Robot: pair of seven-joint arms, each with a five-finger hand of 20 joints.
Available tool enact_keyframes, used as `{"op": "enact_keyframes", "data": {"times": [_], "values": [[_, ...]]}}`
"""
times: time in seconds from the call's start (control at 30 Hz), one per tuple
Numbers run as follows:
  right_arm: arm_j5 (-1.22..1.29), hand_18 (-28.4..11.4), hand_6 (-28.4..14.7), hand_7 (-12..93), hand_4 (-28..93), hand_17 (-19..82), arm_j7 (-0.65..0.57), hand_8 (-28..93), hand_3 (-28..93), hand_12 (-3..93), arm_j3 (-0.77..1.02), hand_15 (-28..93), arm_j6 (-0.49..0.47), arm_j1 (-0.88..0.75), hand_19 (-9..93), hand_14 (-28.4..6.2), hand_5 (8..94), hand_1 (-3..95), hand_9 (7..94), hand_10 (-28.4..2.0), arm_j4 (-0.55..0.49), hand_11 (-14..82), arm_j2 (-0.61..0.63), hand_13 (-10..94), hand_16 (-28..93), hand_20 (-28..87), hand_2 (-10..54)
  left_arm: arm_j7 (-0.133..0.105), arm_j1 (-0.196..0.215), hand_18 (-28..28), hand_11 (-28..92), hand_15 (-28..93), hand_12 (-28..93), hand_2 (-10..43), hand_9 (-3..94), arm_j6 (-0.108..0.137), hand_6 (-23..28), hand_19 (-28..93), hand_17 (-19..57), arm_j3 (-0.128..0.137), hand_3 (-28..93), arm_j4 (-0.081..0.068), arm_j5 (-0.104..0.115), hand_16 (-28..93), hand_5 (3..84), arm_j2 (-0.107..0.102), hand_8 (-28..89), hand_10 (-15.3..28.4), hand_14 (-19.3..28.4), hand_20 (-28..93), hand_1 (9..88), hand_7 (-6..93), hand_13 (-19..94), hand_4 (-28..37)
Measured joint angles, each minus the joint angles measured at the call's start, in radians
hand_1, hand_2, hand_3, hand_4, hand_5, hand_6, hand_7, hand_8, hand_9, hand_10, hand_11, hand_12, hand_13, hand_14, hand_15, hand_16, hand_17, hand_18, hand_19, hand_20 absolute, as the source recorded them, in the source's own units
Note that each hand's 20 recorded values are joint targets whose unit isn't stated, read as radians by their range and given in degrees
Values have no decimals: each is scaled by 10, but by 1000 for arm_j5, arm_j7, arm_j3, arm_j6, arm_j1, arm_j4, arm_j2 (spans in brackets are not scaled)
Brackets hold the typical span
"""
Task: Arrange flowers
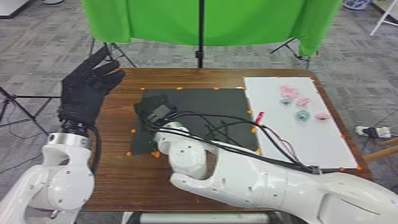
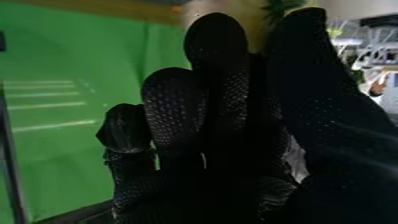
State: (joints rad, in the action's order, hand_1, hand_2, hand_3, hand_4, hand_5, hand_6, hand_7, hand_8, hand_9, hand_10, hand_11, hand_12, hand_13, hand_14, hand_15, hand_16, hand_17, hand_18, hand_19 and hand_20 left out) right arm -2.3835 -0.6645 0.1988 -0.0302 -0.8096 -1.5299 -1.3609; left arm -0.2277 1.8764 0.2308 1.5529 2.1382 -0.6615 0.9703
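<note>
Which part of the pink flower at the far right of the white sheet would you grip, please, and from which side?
I would come down from above and pinch the pink flower lightly by its near and far sides. It is a small, roundish clump with bare white sheet on both those sides, whereas a teal flower sits close on its left.

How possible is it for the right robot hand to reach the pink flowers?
Probably yes: the right robot hand is over the dark mat, the pink flowers lie on the neighbouring white sheet, and nothing seems in between.
</note>
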Motion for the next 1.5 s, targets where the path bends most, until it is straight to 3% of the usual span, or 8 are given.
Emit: {"op": "enact_keyframes", "data": {"times": [0.47, 0.57, 0.67, 0.73, 1.03, 1.17, 1.37, 1.5], "values": [[21, -226, 31, 151, -283, 301, -7, -120, 702, 198, -36, 815, -6, 11, 932, -98, 725, 423, 794, -106, -4, 465, 0, 674, 168, 614, -95, -4, -2, 260, 269, 544, 106, 104, 361, -6, 89, 574, -88, 2, 776, -6, 1, -92, 393, 0, -91, 202, 269, 107, 247, 108, 264, -256], [-26, -229, 24, 153, -283, 288, 44, -124, 704, 195, 77, 809, -54, -50, 932, -105, 707, 419, 779, -114, -30, 458, -2, 659, 165, 603, -95, 11, 30, 259, 268, 544, 106, 104, 361, -5, 89, 574, -88, 36, 775, 8, -1, -92, 393, 11, -91, 202, 270, 107, 246, 108, 264, -257], [-80, -234, 17, 151, -283, 269, 87, -125, 710, 180, 226, 793, -101, -148, 930, -116, 688, 412, 758, -120, -92, 423, -5, 637, 152, 577, -95, 48, 92, 259, 268, 544, 106, 104, 361, -2, 89, 573, -88, 105, 773, 34, -1, -91, 393, 44, -92, 202, 270, 107, 244, 108, 263, -259], [-75, -236, 13, 151, -283, 255, 78, -124, 720, 169, 270, 781, -104, -187, 923, -120, 669, 402, 740, -128, -137, 387, 5, 621, 142, 557, -95, 48, 140, 259, 267, 544, 106, 104, 361, 5, 87, 573, -88, 143, 772, 45, 1, -92, 394, 65, -92, 202, 270, 107, 244, 109, 263, -261], [107, -237, 5, 150, -283, 226, 12, -125, 739, 149, 482, 736, -97, -299, 890, -132, 626, 386, 692, -154, -288, 295, 144, 579, 111, 523, -95, -19, 283, 258, 262, 541, 107, 101, 362, 37, 82, 568, -89, 161, 775, 35, 46, -90, 396, 91, -93, 200, 270, 107, 238, 105, 262, -267], [135, -234, 6, 151, -283, 220, -55, -125, 749, 148, 568, 733, -8, -341, 888, -132, 620, 381, 676, -157, -338, 279, 271, 573, 108, 520, -95, -46, 298, 258, 261, 538, 107, 99, 363, 44, 78, 566, -90, 154, 777, 30, 61, -90, 396, 91, -93, 197, 270, 107, 235, 102, 261, -269], [149, -233, 5, 154, -283, 215, -118, -127, 760, 144, 680, 730, 105, -429, 886, -142, 602, 375, 637, -167, -355, 258, 464, 545, 101, 516, -95, -119, 300, 257, 258, 534, 106, 98, 363, 60, 74, 560, -91, 127, 777, 15, 86, -88, 395, 86, -92, 196, 269, 108, 234, 98, 261, -273], [148, -231, 5, 158, -283, 204, -166, -129, 770, 141, 692, 731, 89, -455, 881, -149, 581, 370, 600, -177, -324, 240, 548, 516, 91, 513, -95, -124, 285, 257, 255, 534, 107, 98, 362, 59, 72, 558, -91, 106, 779, 2, 87, -87, 394, 87, -92, 195, 269, 109, 234, 98, 259, -273]]}}
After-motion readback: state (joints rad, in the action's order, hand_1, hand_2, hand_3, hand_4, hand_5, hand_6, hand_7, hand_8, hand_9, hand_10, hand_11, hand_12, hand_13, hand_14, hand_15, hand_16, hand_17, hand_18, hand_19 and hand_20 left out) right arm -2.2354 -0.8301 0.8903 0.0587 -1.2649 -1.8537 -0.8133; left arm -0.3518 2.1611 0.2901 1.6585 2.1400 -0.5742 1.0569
